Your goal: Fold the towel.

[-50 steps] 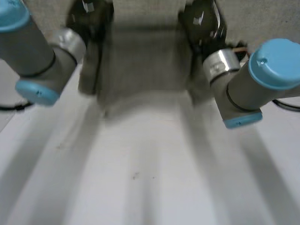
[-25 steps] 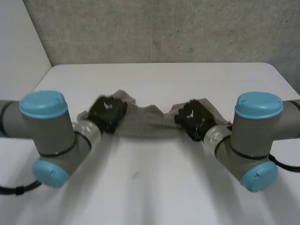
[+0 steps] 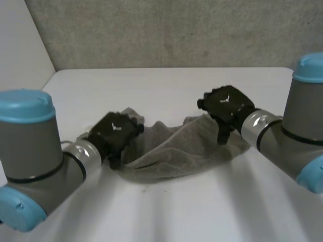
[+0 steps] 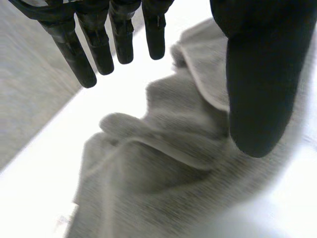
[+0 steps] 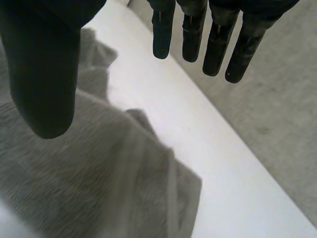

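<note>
A rumpled grey cloth towel (image 3: 176, 151) lies in a loose heap on the white table (image 3: 166, 217). The left robot hand (image 3: 115, 132) is at the towel's left end and the right robot hand (image 3: 227, 107) is over its right end. Both are spread wide, fingers straight and thumb apart, gripping nothing (the wrist views make that plain). The towel looks light, limp and not slippery. I'd pinch two corners of one edge, since a grab in the bunched middle would likely drag folds along.

Head camera looks down from behind; wrist cameras, seemingly close, share the towel (image 3: 174, 151).
</note>
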You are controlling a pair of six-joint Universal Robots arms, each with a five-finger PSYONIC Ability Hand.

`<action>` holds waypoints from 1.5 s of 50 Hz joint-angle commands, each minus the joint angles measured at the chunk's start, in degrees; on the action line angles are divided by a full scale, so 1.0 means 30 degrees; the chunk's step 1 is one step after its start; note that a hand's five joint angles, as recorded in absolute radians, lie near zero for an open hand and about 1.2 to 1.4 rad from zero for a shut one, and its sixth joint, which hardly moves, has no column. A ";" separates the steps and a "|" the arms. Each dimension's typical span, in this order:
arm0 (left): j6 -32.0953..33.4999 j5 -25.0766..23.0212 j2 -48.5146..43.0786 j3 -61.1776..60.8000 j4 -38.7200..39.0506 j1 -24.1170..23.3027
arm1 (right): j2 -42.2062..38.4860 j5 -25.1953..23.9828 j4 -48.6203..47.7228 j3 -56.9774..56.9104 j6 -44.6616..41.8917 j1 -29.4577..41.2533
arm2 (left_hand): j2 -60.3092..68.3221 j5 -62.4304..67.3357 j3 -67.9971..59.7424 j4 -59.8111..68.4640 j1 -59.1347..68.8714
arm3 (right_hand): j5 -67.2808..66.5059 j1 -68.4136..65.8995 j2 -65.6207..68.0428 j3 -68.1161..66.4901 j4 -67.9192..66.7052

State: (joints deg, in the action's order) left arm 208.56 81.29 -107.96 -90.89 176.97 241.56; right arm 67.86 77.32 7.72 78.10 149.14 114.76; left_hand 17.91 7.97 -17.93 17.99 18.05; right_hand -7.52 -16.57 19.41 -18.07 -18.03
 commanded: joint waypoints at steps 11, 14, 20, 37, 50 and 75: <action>0.0119 -0.1373 -0.4673 0.6210 -0.2324 0.3031 | -0.5892 -0.1488 0.0123 -0.5877 0.0062 0.0155 | 0.1520 0.1499 -0.1513 0.1492 0.1471 | -0.0773 -0.1091 0.0143 -0.0591 -0.0603; 0.0149 -0.1987 -0.5523 0.7001 -0.2941 0.3502 | -0.6010 -0.1488 0.0094 -0.5645 0.0032 0.0155 | 0.3094 0.3073 -0.3088 0.3066 0.3045 | -0.0773 -0.1091 0.0143 -0.0591 -0.0603; 0.0178 -0.2928 -0.6611 0.7738 -0.3120 0.3562 | -0.6010 -0.1488 0.0094 -0.5204 0.0003 0.0155 | 0.3155 0.3134 -0.3149 0.3127 0.3106 | -0.0773 -0.1091 0.0143 -0.0591 -0.0603; 0.0207 -0.4887 -0.8514 0.7884 -0.2065 0.3416 | -0.5864 -0.1517 0.0035 -0.3389 -0.0115 -0.0021 | 0.6237 0.6217 -0.6231 0.6210 0.6189 | -0.0773 -0.1091 0.0143 -0.0591 -0.0603; 0.0207 -0.5272 -0.8955 0.8119 -0.2065 0.3328 | -0.5864 -0.1546 -0.0111 -0.3065 -0.0173 -0.0343 | 1.8349 1.8329 -1.8343 1.8322 1.8300 | -0.0773 -0.1091 0.0143 -0.0591 -0.0603; 0.0178 -0.5184 0.2641 0.2614 -0.2270 0.2830 | -0.6799 -0.6288 -0.0698 -0.6873 0.2696 -0.0432 | 2.0697 2.0677 -2.0691 2.0670 2.0648 | -0.0491 -0.0810 -0.0138 -0.0309 -0.0321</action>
State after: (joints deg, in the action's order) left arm 209.15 65.66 -106.83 -79.24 170.48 250.10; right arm 49.31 65.43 4.90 59.43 154.37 113.37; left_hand 69.65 58.49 -69.42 69.68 65.73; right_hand -7.52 -16.57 19.41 -18.07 -18.03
